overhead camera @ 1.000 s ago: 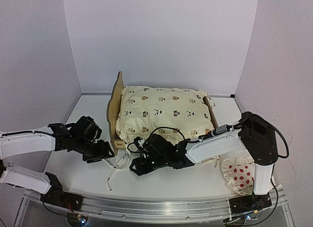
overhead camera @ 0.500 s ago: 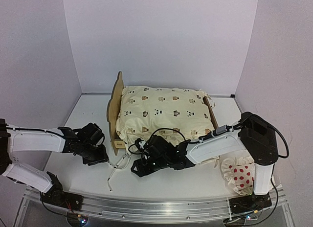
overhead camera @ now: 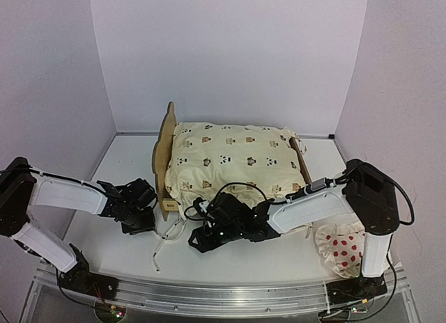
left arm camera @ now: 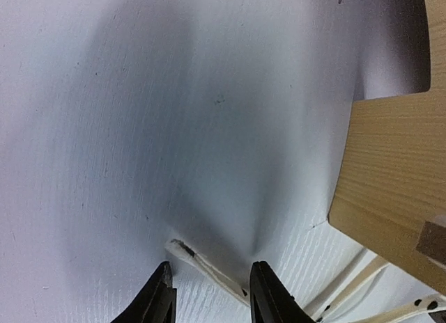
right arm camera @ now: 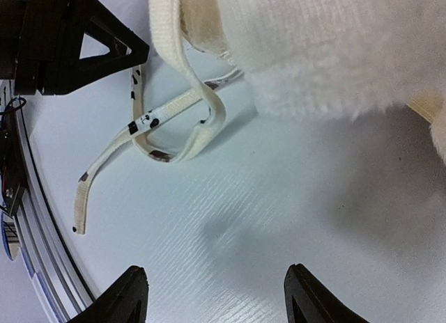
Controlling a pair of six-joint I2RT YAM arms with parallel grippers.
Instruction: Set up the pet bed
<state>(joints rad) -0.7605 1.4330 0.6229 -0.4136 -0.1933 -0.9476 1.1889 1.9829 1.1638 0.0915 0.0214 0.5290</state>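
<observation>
One whole pet bed, overhead only

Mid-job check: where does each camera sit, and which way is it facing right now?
Top external: high behind the bases, looking down at the pet bed; both arms, left hand and right hand show.
Left wrist: low over the table, facing the headboard; its own fingertips show.
Right wrist: low, facing the cover edge and the left hand; its fingertips show.
Shared: the cream ties appear in all three.
</observation>
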